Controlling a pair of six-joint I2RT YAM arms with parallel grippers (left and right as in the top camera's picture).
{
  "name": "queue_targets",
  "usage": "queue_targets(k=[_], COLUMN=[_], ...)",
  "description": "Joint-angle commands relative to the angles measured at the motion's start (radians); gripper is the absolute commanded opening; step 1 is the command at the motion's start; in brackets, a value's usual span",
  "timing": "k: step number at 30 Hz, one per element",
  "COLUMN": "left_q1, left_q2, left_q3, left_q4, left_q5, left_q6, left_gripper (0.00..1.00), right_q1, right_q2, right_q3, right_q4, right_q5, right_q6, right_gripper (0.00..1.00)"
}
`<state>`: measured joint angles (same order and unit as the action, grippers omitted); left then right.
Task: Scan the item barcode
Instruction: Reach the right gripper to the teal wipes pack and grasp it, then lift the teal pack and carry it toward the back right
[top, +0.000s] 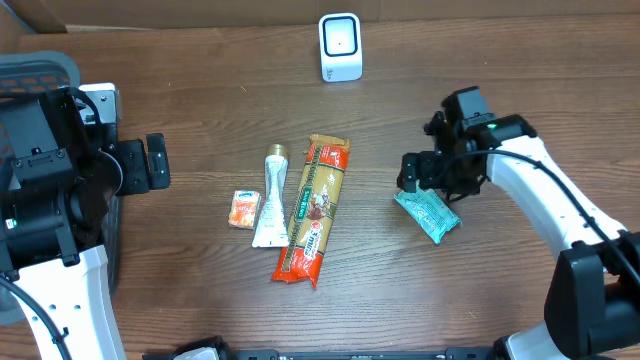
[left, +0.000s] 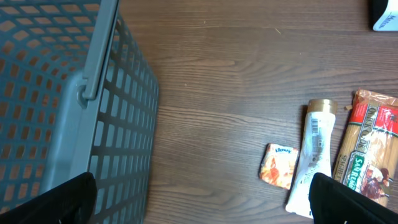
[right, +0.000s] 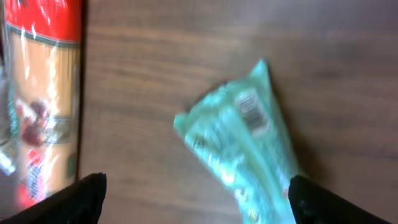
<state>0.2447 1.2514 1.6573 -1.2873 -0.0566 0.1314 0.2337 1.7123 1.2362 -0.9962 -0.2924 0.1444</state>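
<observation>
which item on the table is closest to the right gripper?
The green packet, lying alone just below the open right gripper. The pasta pack, white tube and small orange packet lie grouped together farther to its left.

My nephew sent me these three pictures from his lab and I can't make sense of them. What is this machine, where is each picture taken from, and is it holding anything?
It is two robot arms at a brown wooden table, each ending in a two-finger gripper. One picture looks down from above; the other two come from cameras on each wrist. The left gripper is open and holds nothing, beside a grey plastic mesh basket. The right gripper is open above a mint-green plastic packet, which lies on the table unheld, barcode up. Also lying there: a long orange-and-red pasta packet, a white tube with a gold cap and a small orange tissue pack. The white box-shaped device at the back is likely the scanner.
</observation>
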Motion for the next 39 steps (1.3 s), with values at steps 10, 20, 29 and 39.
queue_targets(k=[10, 20, 29, 39], left_q1=[0.004, 0.004, 0.004, 0.004], left_q2=[0.003, 0.003, 0.003, 0.003], left_q3=[0.014, 0.014, 0.014, 0.014], left_q4=[0.002, 0.002, 0.002, 0.002], left_q5=[0.005, 0.005, 0.005, 0.005], left_q6=[0.011, 0.011, 0.011, 0.011], left_gripper=[1.0, 1.0, 1.0, 1.0], right_q1=[0.057, 0.048, -0.047, -0.212], right_q2=[0.005, 0.006, 0.005, 0.004], right_q3=[-0.086, -0.217, -0.186, -0.007], right_q4=[-0.074, 0.057, 0.105, -0.031], right_q5=[-0.124, 0.001, 0.002, -0.121], right_q6=[-0.018, 0.037, 0.06, -0.243], right_gripper=[0.96, 0.96, 0.93, 0.92])
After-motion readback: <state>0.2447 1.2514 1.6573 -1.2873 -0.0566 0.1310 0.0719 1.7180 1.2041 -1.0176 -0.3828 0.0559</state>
